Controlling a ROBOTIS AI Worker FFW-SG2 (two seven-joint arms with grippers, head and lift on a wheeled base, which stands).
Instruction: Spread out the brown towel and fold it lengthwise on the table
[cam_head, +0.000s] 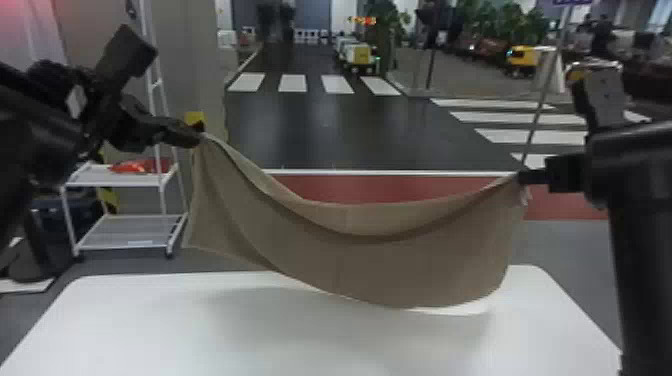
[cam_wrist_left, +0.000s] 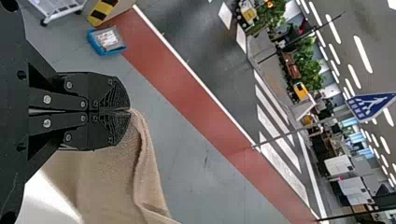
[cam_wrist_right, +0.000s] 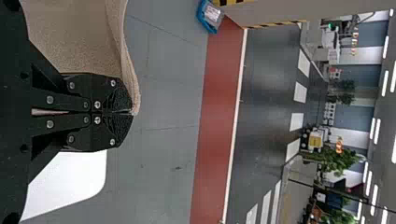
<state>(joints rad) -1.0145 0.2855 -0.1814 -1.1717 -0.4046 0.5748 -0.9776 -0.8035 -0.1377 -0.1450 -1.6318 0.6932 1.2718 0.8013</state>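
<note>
In the head view, my left gripper (cam_head: 199, 136) and my right gripper (cam_head: 521, 178) hold the brown towel (cam_head: 380, 265) up by two corners, the left one higher. The towel sags between them above the white table, its upper edge curved and folded over, its lower edge hanging over the table's far part. In the left wrist view, my left gripper (cam_wrist_left: 129, 110) is shut on a corner of the towel (cam_wrist_left: 112, 182). My right gripper (cam_wrist_right: 132, 112), in the right wrist view, is shut on another corner of the towel (cam_wrist_right: 79, 37).
The white table (cam_head: 280, 340) spans the foreground under the towel. Behind it on the left stands a white shelf cart (cam_head: 122, 181) with a red item on it. A blue tray (cam_wrist_left: 100, 49) lies on the floor beyond the table.
</note>
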